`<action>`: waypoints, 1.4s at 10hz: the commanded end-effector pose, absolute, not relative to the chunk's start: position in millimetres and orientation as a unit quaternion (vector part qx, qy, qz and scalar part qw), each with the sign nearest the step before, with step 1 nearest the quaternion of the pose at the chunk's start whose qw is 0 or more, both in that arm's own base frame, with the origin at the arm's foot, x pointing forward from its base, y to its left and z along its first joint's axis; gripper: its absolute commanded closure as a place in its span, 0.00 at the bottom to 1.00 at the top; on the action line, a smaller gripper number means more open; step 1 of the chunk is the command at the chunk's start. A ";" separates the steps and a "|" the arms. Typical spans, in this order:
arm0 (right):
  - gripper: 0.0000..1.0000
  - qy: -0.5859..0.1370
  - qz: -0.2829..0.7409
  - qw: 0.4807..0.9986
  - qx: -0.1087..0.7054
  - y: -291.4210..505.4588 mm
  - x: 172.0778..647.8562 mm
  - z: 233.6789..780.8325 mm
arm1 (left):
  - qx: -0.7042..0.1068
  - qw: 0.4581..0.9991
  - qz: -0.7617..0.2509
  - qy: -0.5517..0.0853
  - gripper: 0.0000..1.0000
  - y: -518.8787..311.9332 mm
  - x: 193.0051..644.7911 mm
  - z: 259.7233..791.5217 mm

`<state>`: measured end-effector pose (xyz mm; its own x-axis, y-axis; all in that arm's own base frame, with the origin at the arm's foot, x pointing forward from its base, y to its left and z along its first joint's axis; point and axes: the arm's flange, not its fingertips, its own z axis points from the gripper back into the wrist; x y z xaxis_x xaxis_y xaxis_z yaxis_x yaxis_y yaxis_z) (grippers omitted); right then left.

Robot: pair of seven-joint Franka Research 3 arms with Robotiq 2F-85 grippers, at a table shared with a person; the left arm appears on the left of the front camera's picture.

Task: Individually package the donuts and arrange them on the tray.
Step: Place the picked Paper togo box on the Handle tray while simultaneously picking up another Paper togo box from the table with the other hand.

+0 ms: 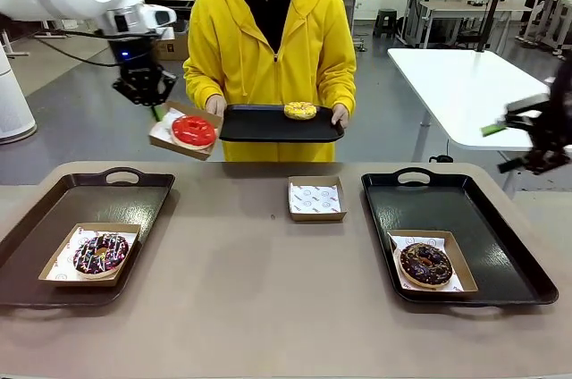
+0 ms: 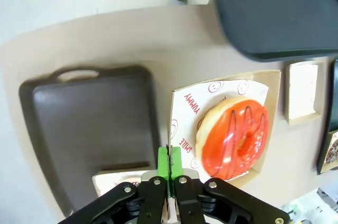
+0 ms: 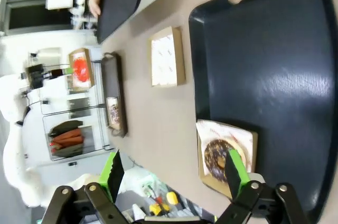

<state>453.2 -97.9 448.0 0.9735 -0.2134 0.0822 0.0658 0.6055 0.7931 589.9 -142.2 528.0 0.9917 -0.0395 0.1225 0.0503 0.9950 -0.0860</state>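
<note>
Left tool (image 2: 169, 156): green pads pressed together on the near rim of a shallow cardboard box (image 2: 272, 84), held in the air above the bench (image 2: 105, 39).
Red donut (image 2: 235, 138): in that box, just beyond the pads.
Left wrist detail: glossy red glaze crossed by thin dark drizzle lines, on white printed paper (image 2: 185, 118).
Front view detail: the box hangs just beside a handheld tray (image 1: 259, 124) in a person's (image 1: 268, 48) hands, with the yellow-crumbed donut (image 1: 300, 110) on it.
Right tool (image 3: 175, 170): pads wide apart, gripping nothing, raised off the bench's right side.
Chocolate donut (image 3: 217, 158): boxed, below the right tool on the glossy black tray (image 3: 274, 76).
Purple sprinkled donut (image 1: 100, 254): boxed, below the left tool on the matte brown tray (image 1: 107, 196).
</note>
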 end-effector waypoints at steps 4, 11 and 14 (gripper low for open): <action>0.00 -0.086 -0.053 0.942 0.321 8.4 488.9 416.2 | -0.023 0.998 -0.009 -0.052 0.99 -70.3 550.6 496.7; 0.00 -0.085 -0.033 0.941 0.326 27.3 490.6 407.1 | -0.025 0.999 0.012 -0.039 0.99 -41.5 553.3 483.9; 0.00 -0.085 -0.033 0.941 0.326 27.3 490.6 407.1 | -0.025 0.999 0.012 -0.039 0.99 -41.5 553.3 483.9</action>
